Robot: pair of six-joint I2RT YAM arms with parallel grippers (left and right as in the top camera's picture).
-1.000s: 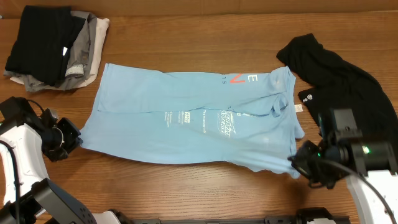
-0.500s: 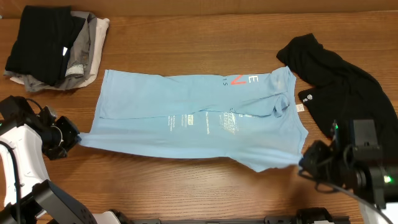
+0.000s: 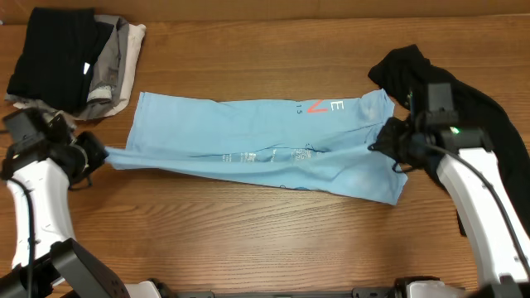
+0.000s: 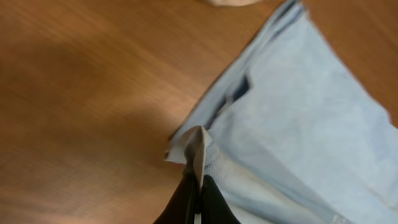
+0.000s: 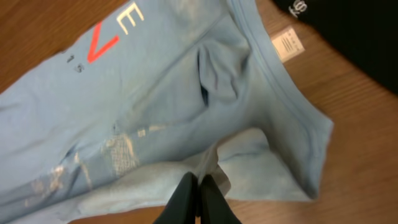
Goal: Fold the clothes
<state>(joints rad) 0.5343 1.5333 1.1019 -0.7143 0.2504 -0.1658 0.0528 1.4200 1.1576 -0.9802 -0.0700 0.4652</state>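
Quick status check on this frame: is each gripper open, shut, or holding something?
Left gripper: closed, pinching an edge of the light blue cotton T-shirt.
Right gripper: closed, pinching a fold of the same T-shirt.

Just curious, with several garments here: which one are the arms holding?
The light blue shirt across the middle; the left gripper and right gripper each pinch an end. The black garment and folded pile lie unheld.

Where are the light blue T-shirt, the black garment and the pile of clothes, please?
light blue T-shirt (image 3: pixel 248 128): overhead view, middle of the upper layer.
black garment (image 3: pixel 397 66): overhead view, its upper-left end.
pile of clothes (image 3: pixel 54 58): overhead view, the black piece on top.
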